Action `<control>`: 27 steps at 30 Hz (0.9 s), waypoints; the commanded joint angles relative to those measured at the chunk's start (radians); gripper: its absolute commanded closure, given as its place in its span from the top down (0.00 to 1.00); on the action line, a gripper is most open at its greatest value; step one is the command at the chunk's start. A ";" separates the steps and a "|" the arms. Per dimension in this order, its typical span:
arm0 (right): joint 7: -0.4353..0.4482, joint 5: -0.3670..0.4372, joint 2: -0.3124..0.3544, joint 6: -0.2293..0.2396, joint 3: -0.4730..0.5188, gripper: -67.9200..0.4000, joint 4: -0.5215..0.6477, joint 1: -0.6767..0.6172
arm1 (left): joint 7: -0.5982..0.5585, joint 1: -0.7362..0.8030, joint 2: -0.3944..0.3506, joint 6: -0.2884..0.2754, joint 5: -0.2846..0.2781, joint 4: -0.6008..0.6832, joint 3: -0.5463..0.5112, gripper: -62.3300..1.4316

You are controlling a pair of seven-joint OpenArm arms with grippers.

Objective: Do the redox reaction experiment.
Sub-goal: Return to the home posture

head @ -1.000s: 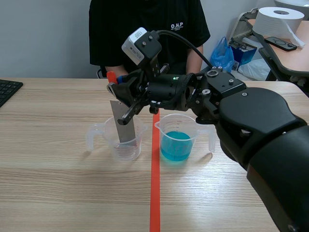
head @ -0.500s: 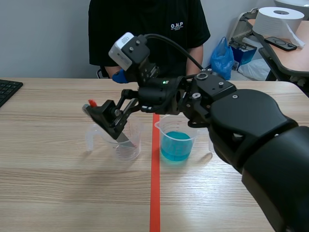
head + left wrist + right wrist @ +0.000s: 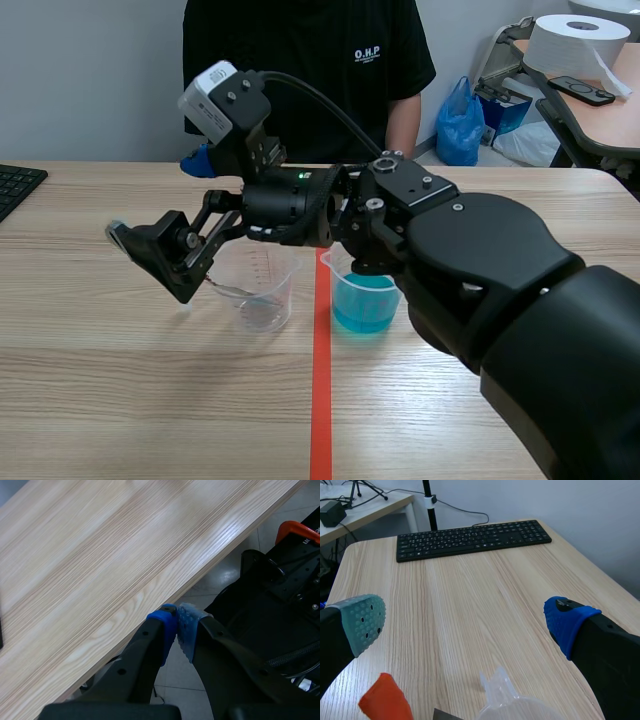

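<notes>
Pale wood worktop (image 3: 100, 380), grey wall (image 3: 90, 80) behind; only the right wrist view shows the whole keyboard (image 3: 470, 539); right pincer (image 3: 465, 621) gapes, left pincer (image 3: 177, 622) closed empty

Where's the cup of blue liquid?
In the scene view, the cup of blue liquid stands just right of the red tape line, beside the clear cup.

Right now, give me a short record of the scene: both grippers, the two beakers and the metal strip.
clear beaker: upright, left of the tape line.
blue beaker: upright, right of the tape line, holds blue liquid.
right gripper: open, raised above the clear beaker, holding nothing.
metal strip: red-tipped, leaning out of the clear beaker under the right gripper, ungripped.
left gripper: shut on nothing, past the table edge.
person: across the table.
</notes>
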 commanded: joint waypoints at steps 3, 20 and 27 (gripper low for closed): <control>0.016 0.063 0.052 0.008 0.011 1.00 0.114 -0.021 | -0.008 -0.016 -0.010 0.001 -0.014 0.005 -0.004 0.09; 0.019 0.224 0.524 -0.137 0.260 1.00 0.652 -0.503 | -0.019 -0.043 -0.188 -0.024 -0.022 0.047 -0.002 0.35; 0.021 0.381 0.730 -0.148 0.412 1.00 0.769 -0.757 | -0.034 -0.027 -0.222 -0.116 -0.061 0.107 0.000 0.72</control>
